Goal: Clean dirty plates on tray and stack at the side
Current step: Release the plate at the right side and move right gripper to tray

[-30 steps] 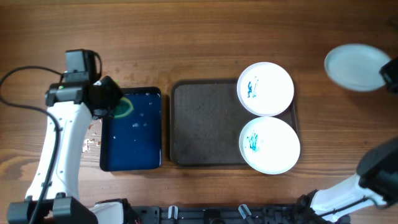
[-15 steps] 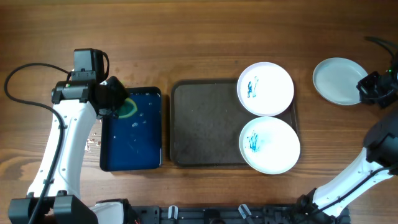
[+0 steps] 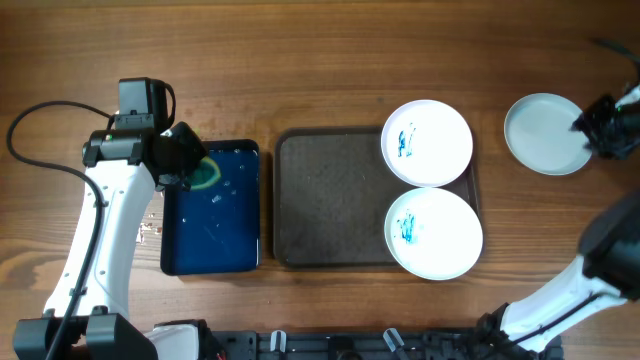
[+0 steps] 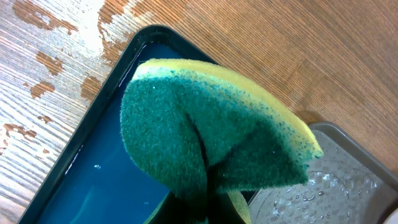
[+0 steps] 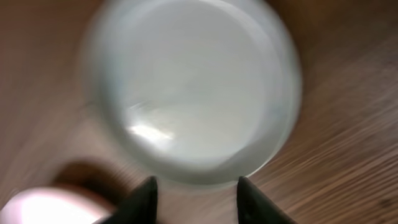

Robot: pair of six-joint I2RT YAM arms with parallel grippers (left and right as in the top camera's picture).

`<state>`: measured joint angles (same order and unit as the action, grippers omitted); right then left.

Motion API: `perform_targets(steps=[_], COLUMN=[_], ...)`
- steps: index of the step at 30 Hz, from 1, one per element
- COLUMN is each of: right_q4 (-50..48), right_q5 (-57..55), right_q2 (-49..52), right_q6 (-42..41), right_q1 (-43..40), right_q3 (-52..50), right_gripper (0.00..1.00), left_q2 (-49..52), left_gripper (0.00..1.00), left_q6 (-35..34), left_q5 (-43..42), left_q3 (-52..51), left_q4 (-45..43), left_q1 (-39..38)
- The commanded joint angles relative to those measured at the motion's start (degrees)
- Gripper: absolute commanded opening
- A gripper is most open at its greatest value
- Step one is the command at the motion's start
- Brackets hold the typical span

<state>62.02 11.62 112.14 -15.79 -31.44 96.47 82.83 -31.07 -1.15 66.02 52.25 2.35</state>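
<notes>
Two dirty plates with teal scribbles lie on the right side of the dark tray (image 3: 330, 200): one at the back (image 3: 427, 142), one at the front (image 3: 434, 233). A pale blue plate (image 3: 545, 133) without marks lies flat on the wood at the far right. My right gripper (image 3: 598, 128) is at its right edge. In the right wrist view the pale blue plate (image 5: 193, 93) lies just beyond my right gripper (image 5: 194, 186), which is open and holds nothing. My left gripper (image 3: 182, 162) is shut on a folded green-and-yellow sponge (image 4: 211, 137) over the basin's back left corner.
A dark blue basin (image 3: 210, 230) of water stands left of the tray. Water drops (image 3: 148, 225) spot the wood at the basin's left. The tray's left half (image 3: 320, 200) is bare and wet. The right arm's base (image 3: 441, 343) is at the front right.
The right gripper has brought the pale blue plate down onto the wood at the far right and opened off it. The left arm shifted slightly right, then held still with the sponge.
</notes>
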Motion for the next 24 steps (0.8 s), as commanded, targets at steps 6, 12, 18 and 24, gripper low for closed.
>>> perform_targets(steps=[6, 12, 18, 24], right_q4=[7.5, 0.1, -7.4, -15.2], right_q5=[8.6, 3.5, 5.2, 6.1], right_q2=[-6.6, -6.6, -6.6, -5.7], right_q6=[8.8, 3.7, 4.8, 0.1], right_q1=[17.2, 21.1, 21.1, 21.1], right_q3=[-0.2, -11.6, -21.9, -26.9], right_gripper=[0.31, 0.38, 0.47, 0.53], left_q2=[0.1, 0.1, 0.1, 0.1], left_gripper=[0.04, 0.04, 0.04, 0.04], left_q6=[0.9, 1.3, 2.4, 2.4], left_q5=[1.0, 1.0, 1.0, 1.0], left_q3=[1.6, 1.6, 1.5, 1.5], left_q4=[-1.2, -1.2, -1.9, -1.8], left_q1=[-0.3, -0.3, -0.3, -0.3])
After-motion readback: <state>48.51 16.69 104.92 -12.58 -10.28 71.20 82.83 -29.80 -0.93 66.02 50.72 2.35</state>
